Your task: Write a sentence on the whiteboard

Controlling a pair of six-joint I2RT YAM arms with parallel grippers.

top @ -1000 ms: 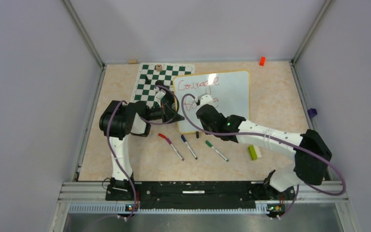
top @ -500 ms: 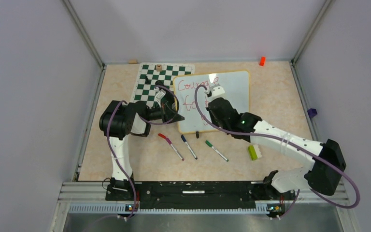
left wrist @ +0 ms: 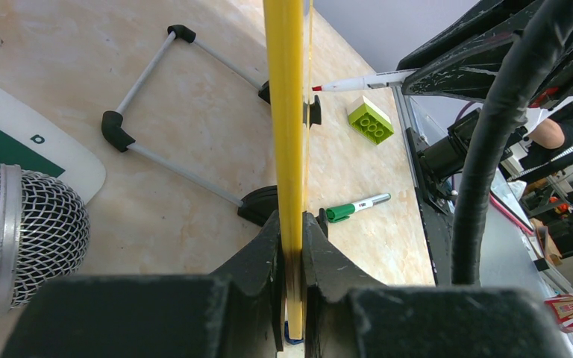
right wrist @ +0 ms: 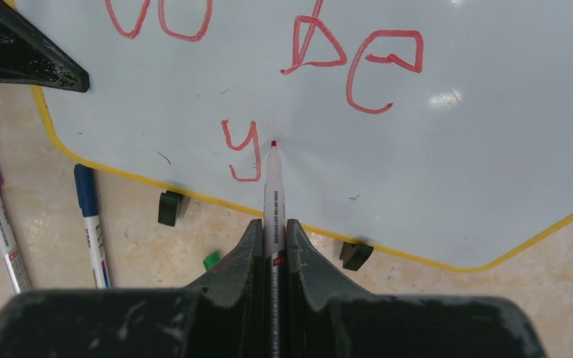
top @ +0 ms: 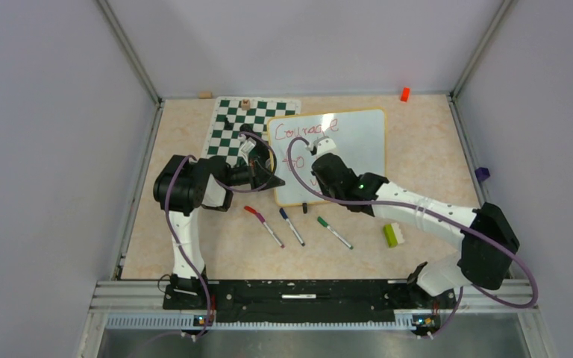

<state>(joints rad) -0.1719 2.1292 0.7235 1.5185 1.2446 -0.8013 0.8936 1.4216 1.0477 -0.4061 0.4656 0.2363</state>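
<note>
A checkered mat lies at the back of the bench. Nearer, a purple marker, a blue marker and a green marker lie side by side, with a lime brick near them.

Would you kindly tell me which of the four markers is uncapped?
The white red-tipped marker clamped in the right end effector; the other three lie capped and unheld.

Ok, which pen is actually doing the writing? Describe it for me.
Find the yellow-rimmed whiteboard on the table. Over its near edge, the right arm's fingers pinch one pen, its red tip beside the letter y. The other three pens lie loose.
</note>
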